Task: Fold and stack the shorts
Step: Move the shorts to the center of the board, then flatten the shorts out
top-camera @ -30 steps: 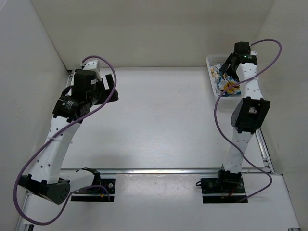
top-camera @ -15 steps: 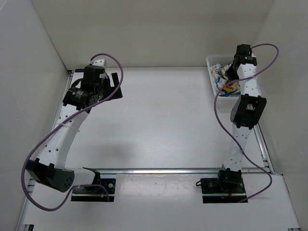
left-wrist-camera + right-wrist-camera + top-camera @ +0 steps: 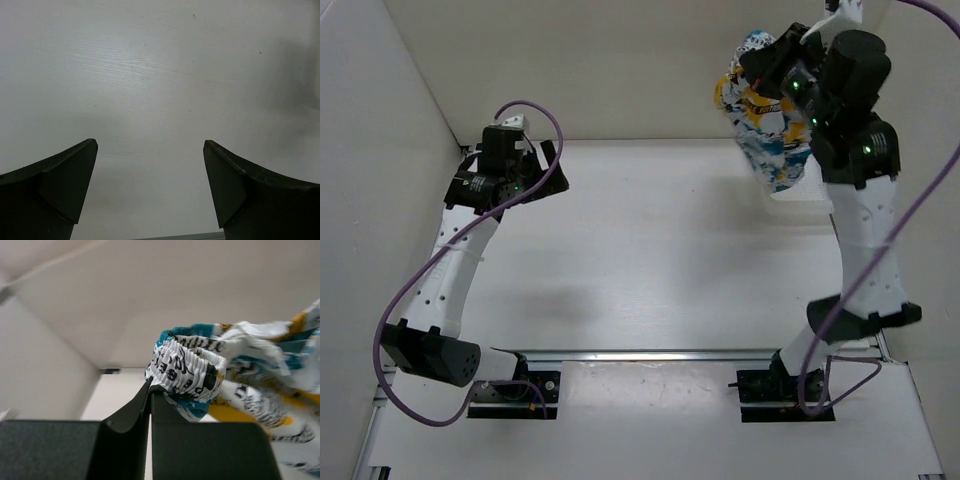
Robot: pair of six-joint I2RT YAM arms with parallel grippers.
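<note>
Shorts (image 3: 775, 150) now hang lifted high, pinched by raised right fingers (image 3: 125, 415).

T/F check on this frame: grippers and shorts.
1. The right gripper holds the shorts up off the table. True.
2. The left gripper is shut on fabric. False: it is open, with only bare table below it.
3. The shorts lie folded flat on the table. False: they hang bunched from the right gripper.
4. The right gripper's fingers pinch the elastic waistband. True.
</note>
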